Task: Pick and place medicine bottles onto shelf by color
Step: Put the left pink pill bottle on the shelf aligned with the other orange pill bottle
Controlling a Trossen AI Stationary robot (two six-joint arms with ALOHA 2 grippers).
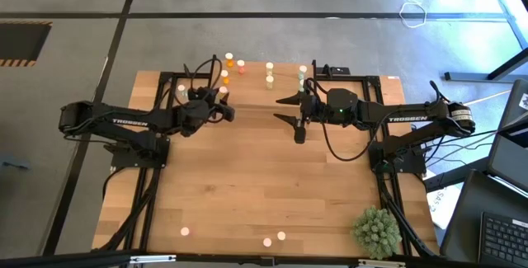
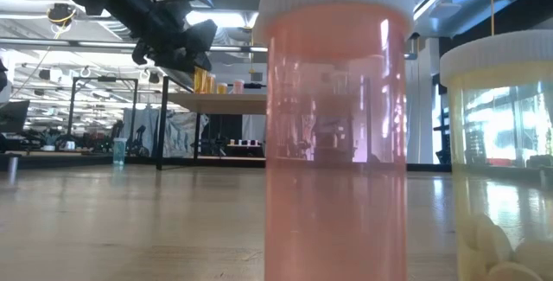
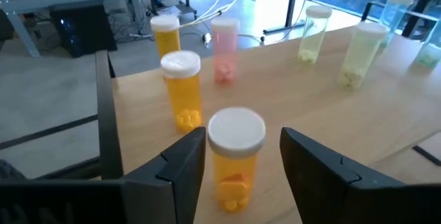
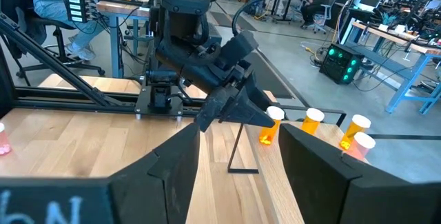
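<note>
Wooden shelf (image 3: pixel 289 93), left tool (image 3: pixel 238 162) open around orange bottle (image 3: pixel 234 156)

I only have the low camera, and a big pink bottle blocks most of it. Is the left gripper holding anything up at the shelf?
Observer: No. The left gripper is open around an upright orange bottle standing on the shelf, with gaps on both sides.
Operator: What else stands there?
Observer: Two more orange bottles, a pink bottle and pale bottles farther along.
Operator: And the right arm?
Observer: The right gripper hovers open and empty over the table, near the shelf.
</note>
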